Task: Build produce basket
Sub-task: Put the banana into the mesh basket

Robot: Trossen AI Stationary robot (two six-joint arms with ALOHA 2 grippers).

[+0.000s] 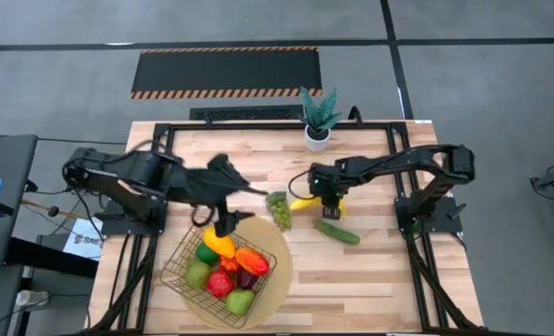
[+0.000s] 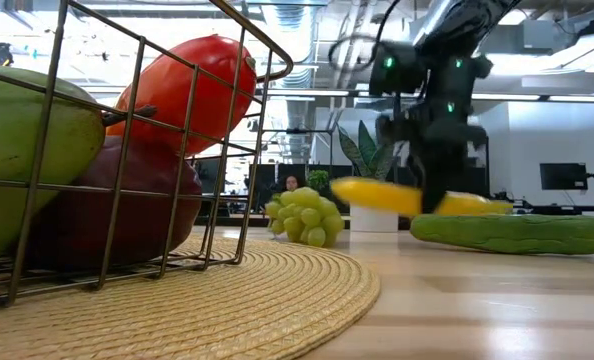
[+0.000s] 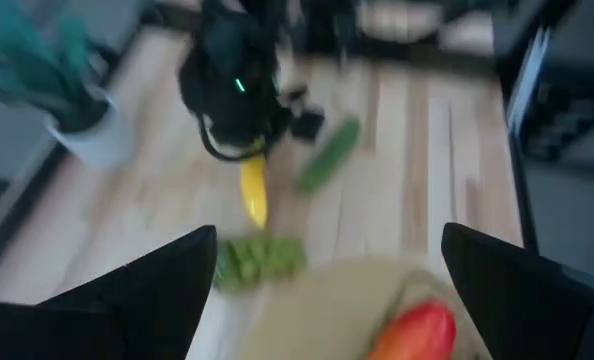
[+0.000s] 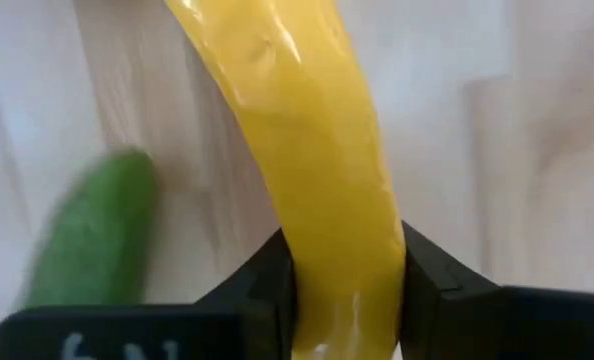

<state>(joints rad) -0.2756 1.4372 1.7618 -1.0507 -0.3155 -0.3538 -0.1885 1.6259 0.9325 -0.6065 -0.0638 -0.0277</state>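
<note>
Wire basket (image 2: 127, 150) fills the near corner of the low view, sitting on a round woven mat (image 2: 277, 300) with a green pear (image 2: 17, 150) and a red fruit (image 2: 192, 90) inside. Seen from above, the basket (image 1: 188, 280) holds about seven pieces at the front of the wooden surface (image 1: 370, 280). Beyond it, the right pincer (image 1: 328, 207) clamps a yellow banana (image 4: 317, 170) between its fingers, lifted just clear of the surface. Green grapes (image 1: 279, 210) lie just beside the banana's free end, and a cucumber (image 1: 337, 231) lies near the pincer. Left pincer (image 1: 223, 222) hovers above the basket's far rim, fingers spread wide and empty. A potted plant (image 1: 318, 119) stands at the far edge.
</note>
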